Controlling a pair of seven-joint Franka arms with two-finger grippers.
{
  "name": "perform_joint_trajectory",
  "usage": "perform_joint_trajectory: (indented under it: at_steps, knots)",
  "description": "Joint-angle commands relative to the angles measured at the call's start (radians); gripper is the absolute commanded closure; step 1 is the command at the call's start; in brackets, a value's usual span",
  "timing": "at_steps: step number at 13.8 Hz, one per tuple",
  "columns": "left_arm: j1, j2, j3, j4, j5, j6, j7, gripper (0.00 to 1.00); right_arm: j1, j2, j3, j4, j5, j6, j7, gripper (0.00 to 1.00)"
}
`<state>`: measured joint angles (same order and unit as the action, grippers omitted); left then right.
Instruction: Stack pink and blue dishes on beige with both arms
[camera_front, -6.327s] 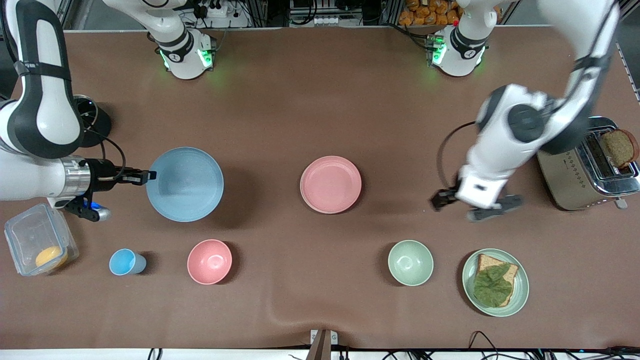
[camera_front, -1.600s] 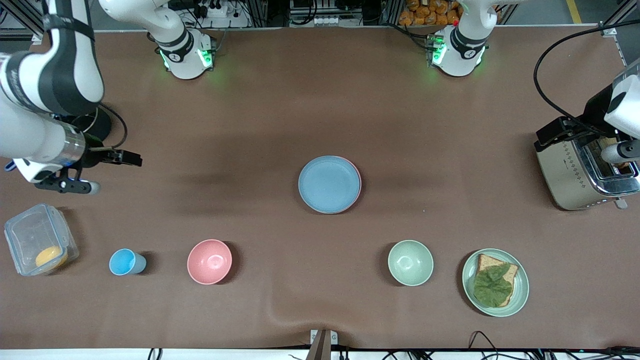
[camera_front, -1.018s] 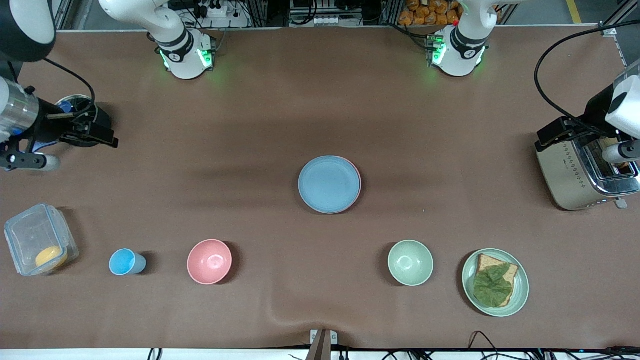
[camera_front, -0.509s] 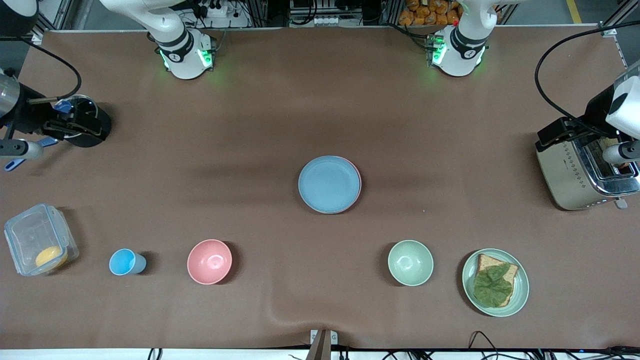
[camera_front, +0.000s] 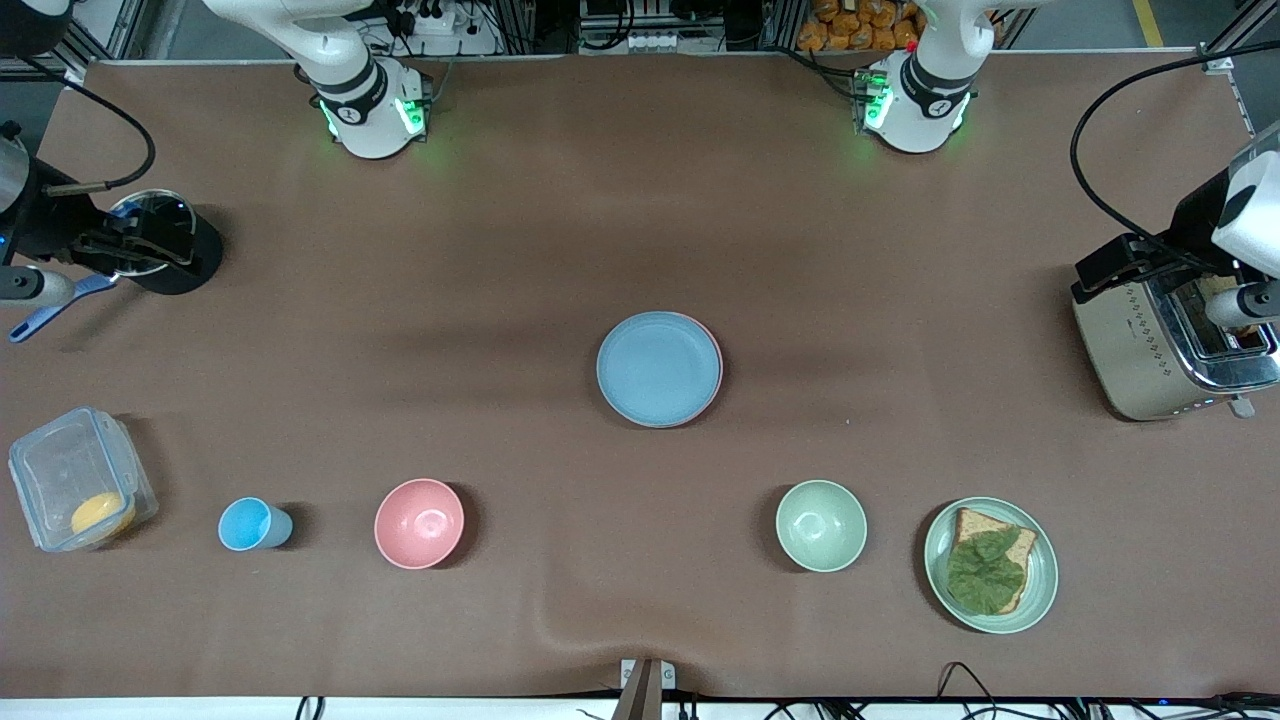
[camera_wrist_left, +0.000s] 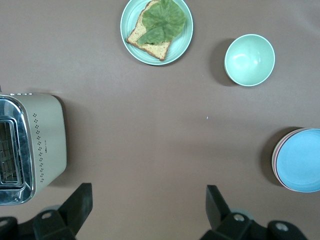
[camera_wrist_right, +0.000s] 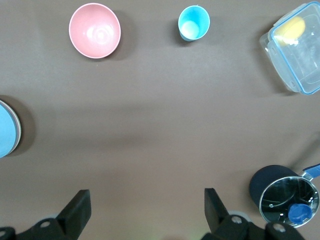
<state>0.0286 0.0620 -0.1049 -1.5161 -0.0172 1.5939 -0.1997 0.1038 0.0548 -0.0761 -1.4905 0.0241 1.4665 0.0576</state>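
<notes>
The light blue plate lies at the table's middle on top of the pink plate, of which only a thin rim shows. The beige plate is hidden under them. My right gripper hangs open and empty over the black pot at the right arm's end. My left gripper hangs open and empty by the toaster at the left arm's end. The left wrist view shows the left gripper wide open over bare table and the blue plate off to the side. The right gripper is also spread wide.
Nearer the camera stand a clear box holding something yellow, a small blue cup, a deep pink bowl, a green bowl and a green plate with a sandwich.
The blue plate, held by my right gripper 6.3 s ago, now rests on the pink plate. Since then the right arm has drawn back over the black pot. The left arm is still.
</notes>
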Motion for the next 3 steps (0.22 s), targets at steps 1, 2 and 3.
perform_joint_trajectory:
  at_steps: [1,2,3]
  knots:
    - [0.008,-0.007,-0.009,0.013,-0.018,-0.043,0.026,0.0,-0.027,-0.021,0.024,-0.016,-0.023,0.005,0.004,0.0]
    - [0.005,-0.007,-0.009,0.013,-0.015,-0.057,0.026,0.0,-0.027,-0.023,0.022,-0.016,-0.023,0.005,0.002,0.0]
    - [0.002,-0.007,-0.012,0.014,-0.014,-0.058,0.026,0.0,-0.027,-0.027,0.022,-0.016,-0.024,0.005,0.002,0.0]
